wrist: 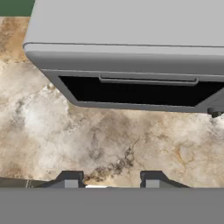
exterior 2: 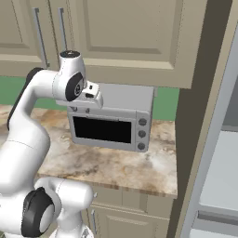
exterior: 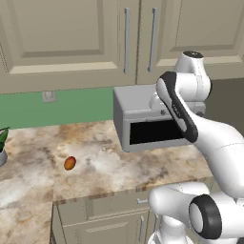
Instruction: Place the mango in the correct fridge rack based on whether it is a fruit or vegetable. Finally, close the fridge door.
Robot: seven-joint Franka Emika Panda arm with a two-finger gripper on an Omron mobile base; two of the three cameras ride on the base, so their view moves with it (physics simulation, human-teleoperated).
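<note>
The mango point(exterior: 70, 163), small and orange-red, lies on the marble counter point(exterior: 119, 167) at the left, far from my hand. My gripper point(wrist: 110, 180) hovers above the counter in front of the grey toaster oven point(wrist: 131, 52) and points down at bare marble. Its fingers stand apart with nothing between them, so it is open. In the right base view the hand point(exterior 2: 90, 95) sits by the oven's top left corner. At the far right, the open fridge shows a pale fridge rack point(exterior 2: 223, 172) inside. The fridge door is out of view.
The toaster oven point(exterior: 147, 124) stands at the back of the counter under the beige wall cabinets point(exterior: 71, 38). A potted plant point(exterior: 2, 143) sits at the counter's left edge. A tall dark panel point(exterior 2: 195, 116) separates the counter from the fridge.
</note>
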